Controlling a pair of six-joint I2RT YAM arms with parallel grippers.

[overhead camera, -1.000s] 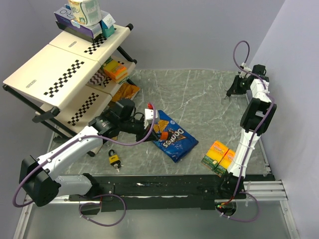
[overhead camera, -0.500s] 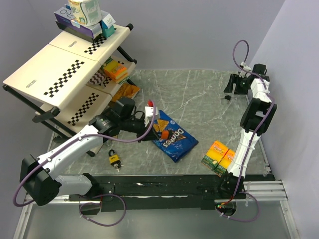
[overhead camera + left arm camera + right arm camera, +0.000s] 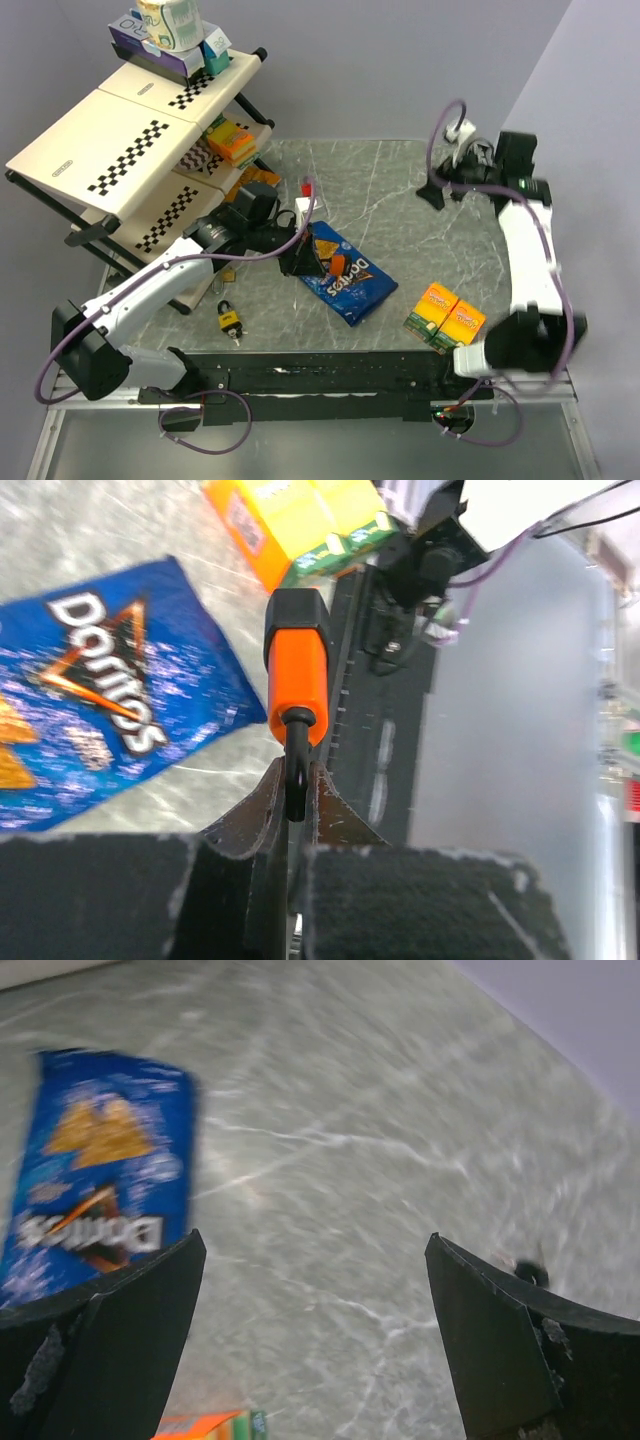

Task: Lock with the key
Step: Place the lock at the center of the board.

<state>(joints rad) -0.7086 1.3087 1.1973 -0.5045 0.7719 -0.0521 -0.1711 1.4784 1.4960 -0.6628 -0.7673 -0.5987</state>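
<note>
A yellow padlock (image 3: 229, 321) lies on the marble table (image 3: 400, 210) near the front left, beside the shelf's foot. My left gripper (image 3: 318, 262) hovers over the chip bag, well right of the padlock. It is shut on a screwdriver (image 3: 337, 265). In the left wrist view the screwdriver's orange body (image 3: 297, 670) with its black cap sticks out beyond the jaws, which pinch its black end; left gripper (image 3: 297, 775). My right gripper (image 3: 440, 190) hangs over the back right of the table, jaws wide open and empty; right gripper (image 3: 313, 1245). Neither wrist view shows the padlock.
A blue Doritos bag (image 3: 345, 278) lies mid-table. Two orange-yellow boxes (image 3: 446, 317) sit front right. A folding checkered shelf (image 3: 120, 140) with boxes stands at the left. A small dark object (image 3: 527, 1272) lies on the marble by my right fingers.
My right arm swung left and forward over the table and its jaws opened wide. My left arm carried the screwdriver a little to the right over the chip bag.
</note>
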